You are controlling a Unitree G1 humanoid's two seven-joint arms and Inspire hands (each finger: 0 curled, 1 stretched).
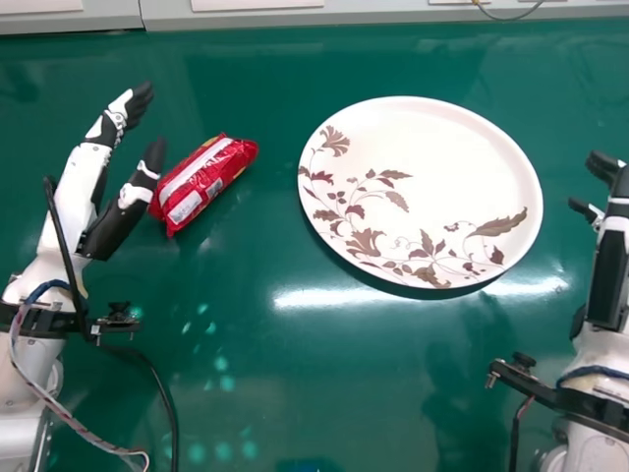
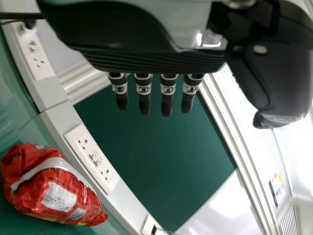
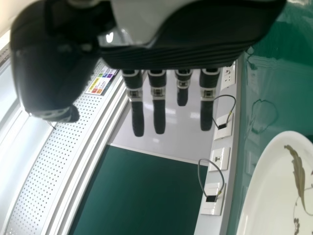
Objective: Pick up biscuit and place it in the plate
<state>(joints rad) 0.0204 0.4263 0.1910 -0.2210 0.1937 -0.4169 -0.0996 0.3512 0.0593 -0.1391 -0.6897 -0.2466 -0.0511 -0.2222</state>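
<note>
The left hand (image 1: pixel 110 218) is at the left of the head view, fingers straight and thumb apart, just left of the biscuit packet (image 1: pixel 204 183), a red wrapper lying on the green table. No contact between them can be made out. In the left wrist view the left hand (image 2: pixel 142 61) has its fingers extended, with the biscuit packet (image 2: pixel 51 188) off to one side. A white plate (image 1: pixel 423 192) with brown leaf patterns lies right of the packet. At the head view's right edge is the right hand (image 1: pixel 607 270); in the right wrist view the right hand (image 3: pixel 171 58) has straight fingers, near the plate (image 3: pixel 274 181).
The glossy green table (image 1: pixel 295 393) carries all of this. Along its far edge runs a pale ledge (image 1: pixel 393 14) with sockets. Black cables hang by both forearms, the left one (image 1: pixel 157 379) curving over the table's near part.
</note>
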